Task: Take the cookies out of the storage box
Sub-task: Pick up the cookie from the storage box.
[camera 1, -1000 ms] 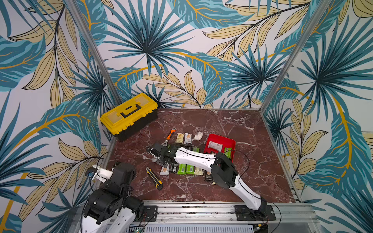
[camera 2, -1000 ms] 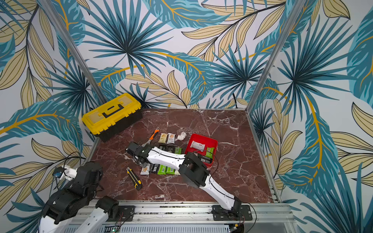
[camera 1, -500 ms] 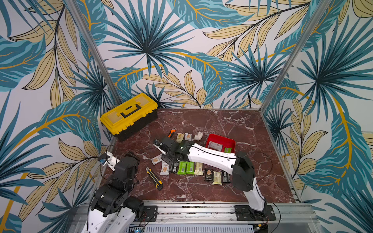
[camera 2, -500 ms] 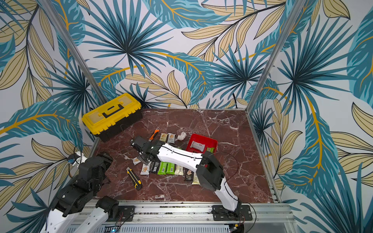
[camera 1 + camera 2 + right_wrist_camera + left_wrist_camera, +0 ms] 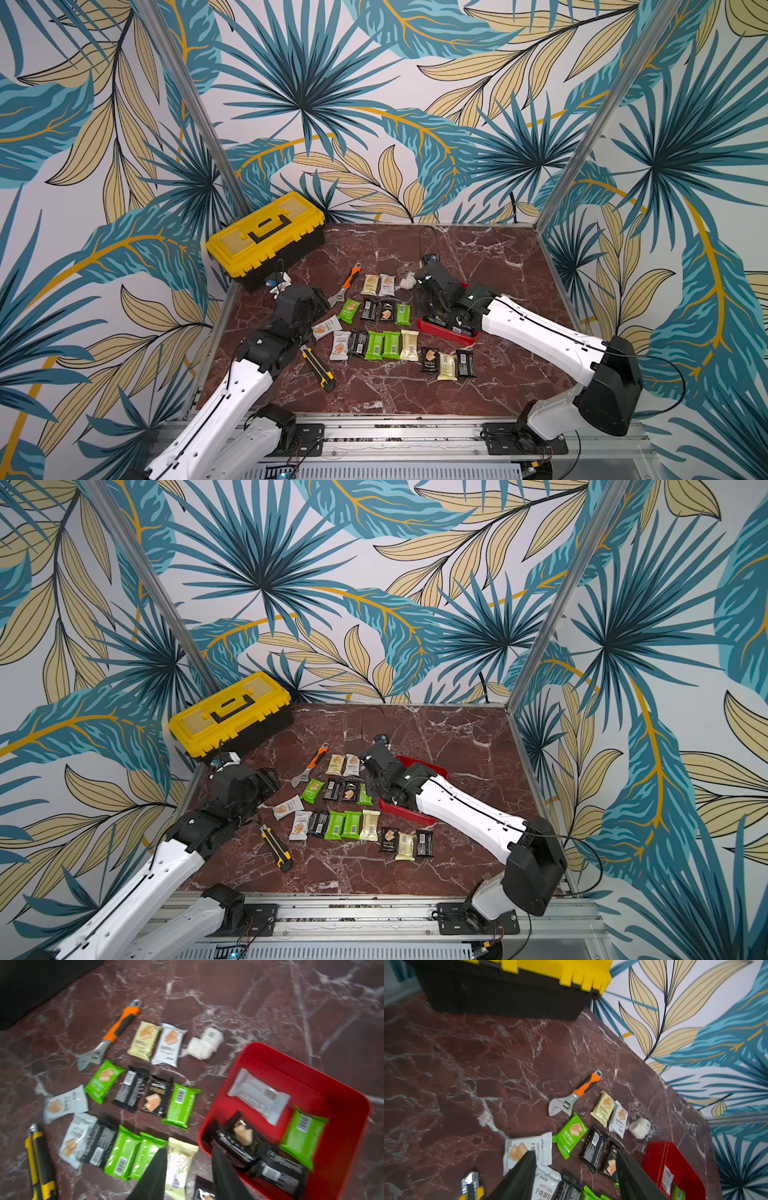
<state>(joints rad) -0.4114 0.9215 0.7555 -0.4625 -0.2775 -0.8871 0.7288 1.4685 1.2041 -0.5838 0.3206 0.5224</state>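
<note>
The red storage box [image 5: 440, 331] sits on the dark red tabletop [image 5: 478, 257], on the robot's right side. In the right wrist view the storage box [image 5: 270, 1057] has 5 cookies in it: 1 white [image 5: 258, 1097], 1 green [image 5: 303, 1133] and 3 black ones [image 5: 241, 1140]. Many more cookies [image 5: 384, 345] lie out on the tabletop in rows, just beside the box, in green, black, cream and white.

The right tool [image 5: 189, 1149] hangs over the side of the box that is next to the rows. Its 2 fingers [image 5: 153, 1174] are apart and nothing is between them. A cream cookie [image 5: 180, 1159] lies on the tabletop below the gap.

The left tool [image 5: 574, 1151] hangs over the left end of the rows, above 2 white cookies [image 5: 527, 1147]. Its fingers [image 5: 519, 1176] are apart too, and it holds nothing.

A wrench [image 5: 347, 286] with an orange handle lies behind the rows. A small white part [image 5: 405, 284] lies near the box. A yellow and black knife [image 5: 318, 368] lies in front of the left tool. A big yellow toolbox [image 5: 266, 237] stands in the far left corner, well apart from the red box.
</note>
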